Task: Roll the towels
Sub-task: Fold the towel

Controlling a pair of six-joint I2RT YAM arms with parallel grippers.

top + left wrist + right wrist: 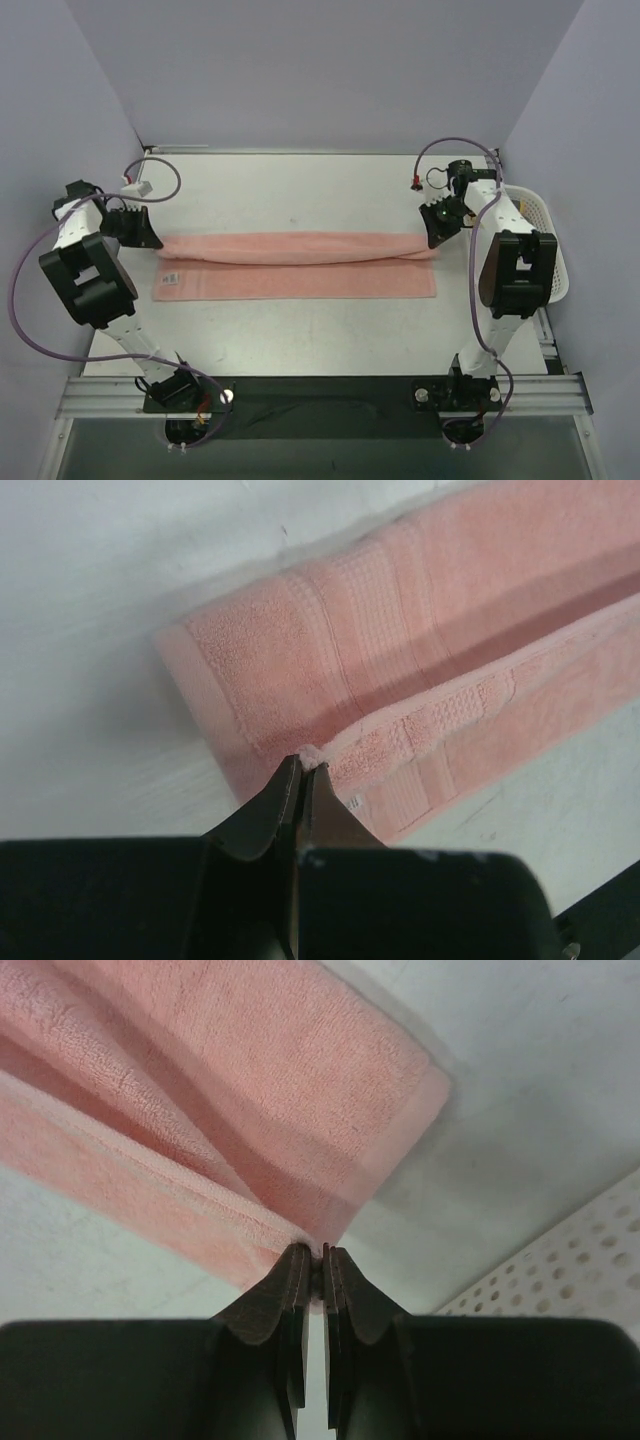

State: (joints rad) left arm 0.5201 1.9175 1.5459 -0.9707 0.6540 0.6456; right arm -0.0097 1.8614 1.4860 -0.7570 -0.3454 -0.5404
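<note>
top external shows you the salmon-pink towel [300, 272] lying lengthwise across the table [300, 190], its far long edge folded over the flat near part. your left claw [306, 767] is pinched closed on that folded edge at the towel's left end. your right claw [321, 1253] is pinched closed on it at the right end, near the white basket [548, 225].

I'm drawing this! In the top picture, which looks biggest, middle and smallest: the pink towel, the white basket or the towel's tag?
Biggest: towel.
Middle: basket, partly hidden behind the right arm.
Smallest: tag.
</note>
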